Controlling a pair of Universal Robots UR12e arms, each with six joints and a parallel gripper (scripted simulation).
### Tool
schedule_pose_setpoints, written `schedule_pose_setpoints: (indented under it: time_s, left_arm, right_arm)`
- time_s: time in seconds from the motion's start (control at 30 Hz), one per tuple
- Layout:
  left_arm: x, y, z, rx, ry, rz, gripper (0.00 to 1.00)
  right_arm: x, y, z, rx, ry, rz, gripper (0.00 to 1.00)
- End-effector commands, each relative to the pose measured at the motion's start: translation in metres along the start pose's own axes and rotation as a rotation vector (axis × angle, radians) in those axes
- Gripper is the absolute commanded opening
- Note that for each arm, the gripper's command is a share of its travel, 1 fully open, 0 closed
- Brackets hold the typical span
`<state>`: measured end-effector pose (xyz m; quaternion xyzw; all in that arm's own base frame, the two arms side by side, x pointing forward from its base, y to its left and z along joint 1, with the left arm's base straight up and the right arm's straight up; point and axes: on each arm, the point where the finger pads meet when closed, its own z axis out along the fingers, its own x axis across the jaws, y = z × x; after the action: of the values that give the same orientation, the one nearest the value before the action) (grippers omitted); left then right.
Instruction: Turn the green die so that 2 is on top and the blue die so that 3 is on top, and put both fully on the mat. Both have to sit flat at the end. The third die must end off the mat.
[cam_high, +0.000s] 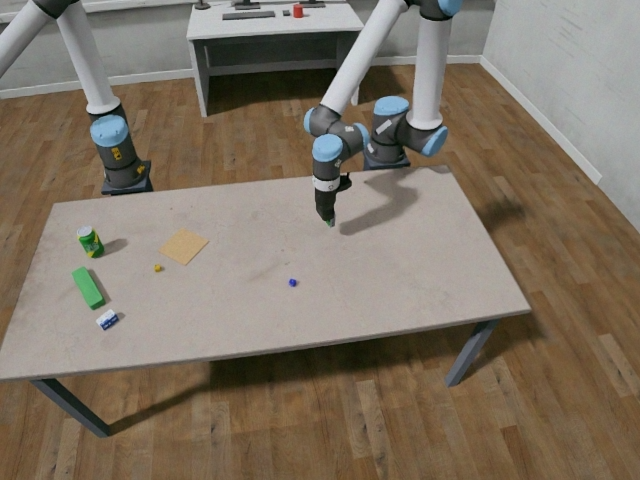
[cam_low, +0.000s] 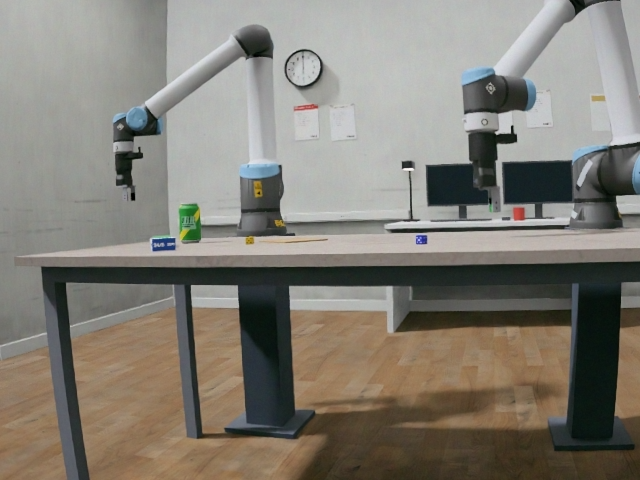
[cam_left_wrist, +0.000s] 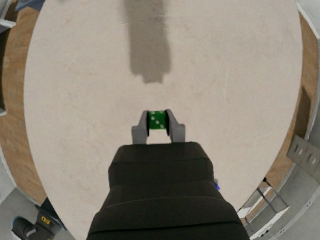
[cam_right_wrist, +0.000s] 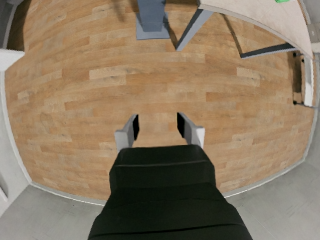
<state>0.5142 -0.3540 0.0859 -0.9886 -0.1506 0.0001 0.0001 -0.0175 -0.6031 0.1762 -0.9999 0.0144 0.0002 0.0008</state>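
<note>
My left gripper (cam_high: 330, 221) (cam_low: 493, 200) (cam_left_wrist: 157, 117) is shut on the green die (cam_left_wrist: 157, 118) and holds it above the table. The die's face towards the left wrist camera shows white pips in a diagonal, seemingly three. The blue die (cam_high: 292, 282) (cam_low: 421, 239) lies on the table, off the mat; its top number is too small to read. The yellow die (cam_high: 157, 268) (cam_low: 249, 240) lies on the table just beside the tan mat (cam_high: 183, 246) (cam_low: 294, 240). My right gripper (cam_low: 128, 194) (cam_right_wrist: 158, 121) is open and empty, over the floor beyond the table's end.
A green can (cam_high: 90, 242) (cam_low: 189, 223) stands left of the mat in the top view. A long green block (cam_high: 88, 287) and a small blue and white box (cam_high: 107, 319) (cam_low: 163, 243) lie near the table's left end there.
</note>
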Motion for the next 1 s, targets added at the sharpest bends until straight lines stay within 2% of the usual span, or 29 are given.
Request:
schedule_pose_setpoints:
  time_s: [0.0, 0.07, 0.17, 0.67, 0.83, 0.97]
  left_arm:
    - [0.0, 0.0, -0.017, 0.0, 0.0, 0.0, 0.4]
    - [0.0, 0.0, -0.027, 0.0, 0.0, 0.0, 0.4]
    - [0.0, 0.0, -0.033, 0.0, 0.0, 0.0, 0.4]
    - [0.0, 0.005, -0.034, 0.0, 0.0, -0.001, 0.4]
    - [-0.002, 0.029, -0.038, 0.0, 0.0, -0.01, 0.4]
    - [-0.006, 0.068, -0.043, 0.0, 0.0, -0.024, 0.4]
  right_arm:
    - [0.0, 0.001, -0.001, -0.002, 0.0, 0.0, 1.0]
    - [0.0, 0.001, -0.001, -0.002, 0.0, 0.0, 1.0]
    - [0.0, 0.001, -0.001, -0.002, 0.0, 0.0, 1.0]
    - [0.0, 0.001, -0.001, -0.002, 0.0, 0.0, 1.0]
    - [0.0, 0.001, -0.001, -0.002, 0.0, 0.0, 1.0]
    - [0.0, 0.001, -0.001, -0.002, 0.0, 0.0, 1.0]
